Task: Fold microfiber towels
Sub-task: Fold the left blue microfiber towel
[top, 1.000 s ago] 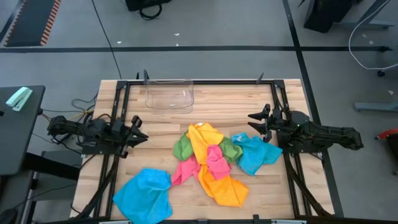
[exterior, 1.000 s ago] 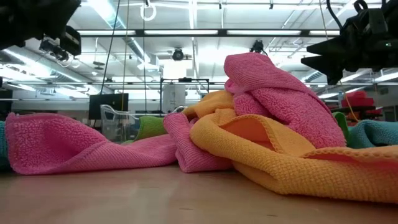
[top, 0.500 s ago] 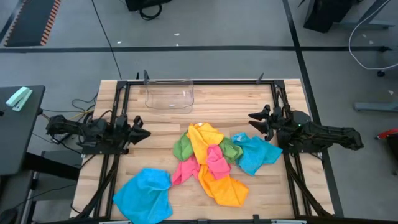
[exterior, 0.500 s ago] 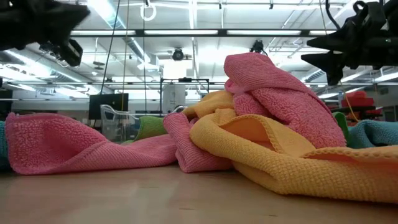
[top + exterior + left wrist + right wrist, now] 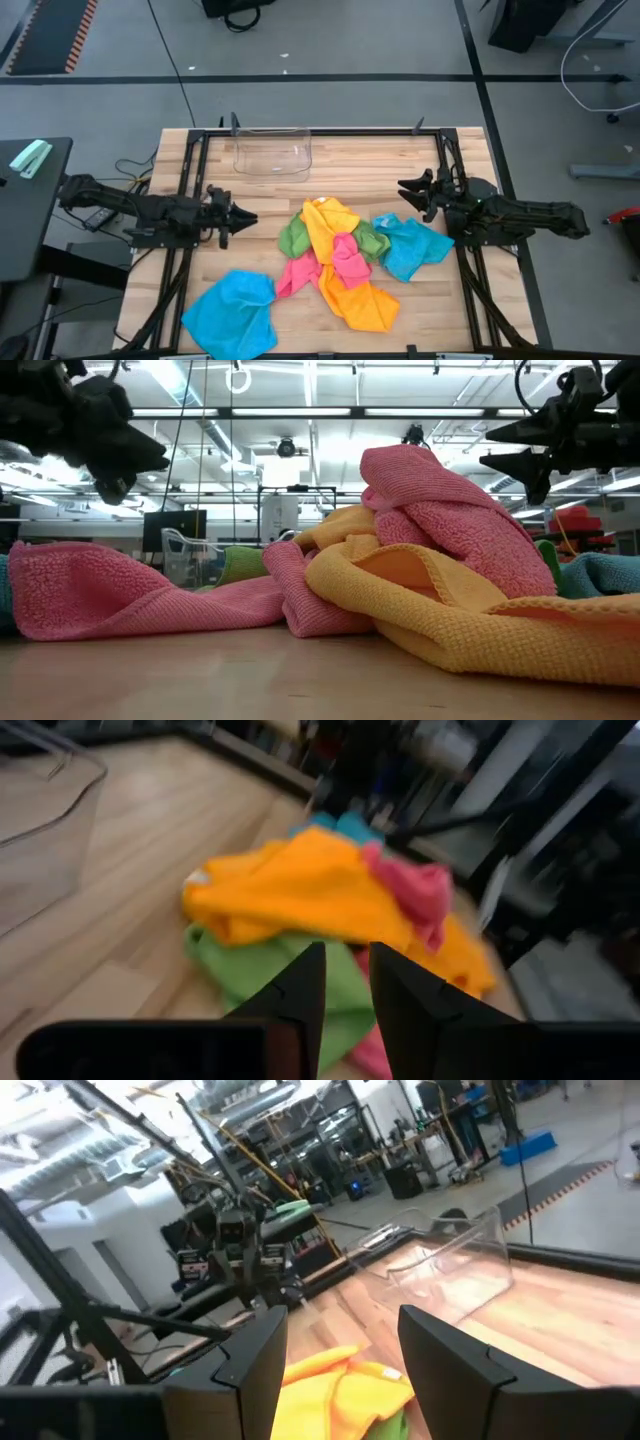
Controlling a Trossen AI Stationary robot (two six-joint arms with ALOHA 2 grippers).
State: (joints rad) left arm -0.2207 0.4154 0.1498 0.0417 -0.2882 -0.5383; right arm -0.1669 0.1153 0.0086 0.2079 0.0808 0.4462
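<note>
1. Since a second ago, the left arm has reached inward across the tabletop [image 5: 400, 165]; the left pincer [image 5: 243, 217] now sits nearer the heap than it did, while the right arm has barely shifted.
2. Seen from its own wrist camera, the left pincer's two fingers stand a narrow gap apart with nothing between them, aimed at the green towel [image 5: 270, 970] and the orange-yellow towel [image 5: 300, 890] beyond it.
3. The right pincer [image 5: 408, 192] hovers beside the heap's far side with its fingers spread and empty, well above and behind the teal-blue towel [image 5: 410, 245].
4. The microfiber towels lie tangled mid-tabletop: orange-yellow draped over green, a pink towel [image 5: 440, 510] bunched on top, and a separate blue towel [image 5: 235, 312] crumpled near the front-left corner, right beside the heap.
5. A clear plastic bin [image 5: 272, 152] stands empty-looking at the back edge.
6. These cloths look light, soft and limp; they will likely sag, drag neighbours along, and not hold any shape when lifted.
7. A stitched hem or free corner is the sensible hold; the orange-yellow towel's edge, visible at table height, looks firmest.
8. Pinching mid-cloth would probably gather several layers at once.
9. Nothing is folded yet.
</note>
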